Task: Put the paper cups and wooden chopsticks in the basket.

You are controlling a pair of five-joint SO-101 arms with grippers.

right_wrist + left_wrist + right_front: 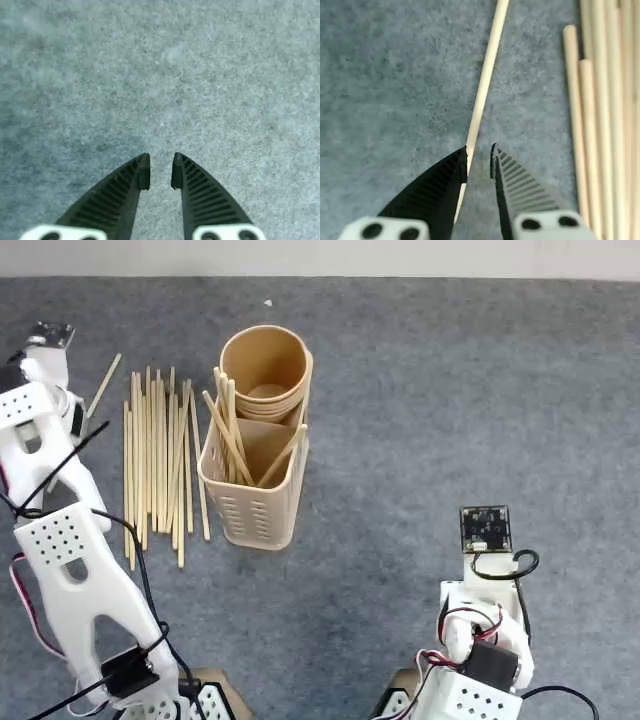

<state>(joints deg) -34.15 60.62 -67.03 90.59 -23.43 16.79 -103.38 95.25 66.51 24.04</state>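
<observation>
A perforated beige basket point(252, 518) stands on the grey carpet. Stacked paper cups point(265, 365) sit in its far compartment, and a few wooden chopsticks point(232, 435) lean in the near one. Several loose chopsticks point(155, 465) lie in a row left of the basket, and their ends point(605, 100) lie off to one side of my left gripper. One stray chopstick point(104, 384) lies apart at the far left. My left gripper point(480, 149) hovers low over that stray chopstick point(487, 65), narrowly open, with the stick running into the gap against one fingertip. My right gripper point(159, 156) is narrowly open over bare carpet.
The left arm point(40, 410) stretches along the table's left side. The right arm point(485, 530) sits folded at the front right, well away from the basket. Open carpet lies to the right of the basket and behind it.
</observation>
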